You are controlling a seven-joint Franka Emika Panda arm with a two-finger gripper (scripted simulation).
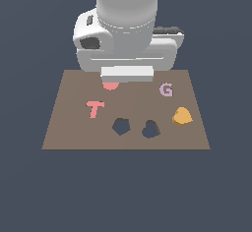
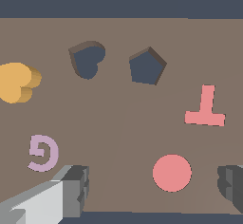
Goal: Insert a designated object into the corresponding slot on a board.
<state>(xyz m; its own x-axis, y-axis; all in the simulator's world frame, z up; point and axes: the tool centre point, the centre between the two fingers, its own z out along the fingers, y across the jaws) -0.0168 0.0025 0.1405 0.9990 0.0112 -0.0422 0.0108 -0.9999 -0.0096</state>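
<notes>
The claw (image 2: 154, 190) is open, with its two fingers (image 2: 76, 187) spread wide apart and nothing between them. It hangs above the far part of the brown board (image 1: 69, 128), well away from the board's holes.

- Red-pink disc (image 2: 172, 172): lies flat on the board between the two fingers, nearer one of them, touching neither. In the exterior view the arm's body covers most of it.
- Lilac letter G (image 2: 42, 153): lies flat on the board just outside the finger farther from the disc.
- Pink letter T (image 2: 205, 110): lies flat on the board beyond the disc, on the side away from the G.
- Pentagon-shaped hole (image 2: 147, 66): a dark cut-out in the board, farther from the claw than the T and the disc.
- Heart-shaped slot (image 2: 88, 59): a dark cut-out just beside the pentagon hole, on the G's side. It holds nothing.
- Orange-yellow heart block (image 2: 18, 81): rests on the board surface near the heart-shaped slot and clear of it, beyond the G from the claw. It is well apart from both fingers
</notes>
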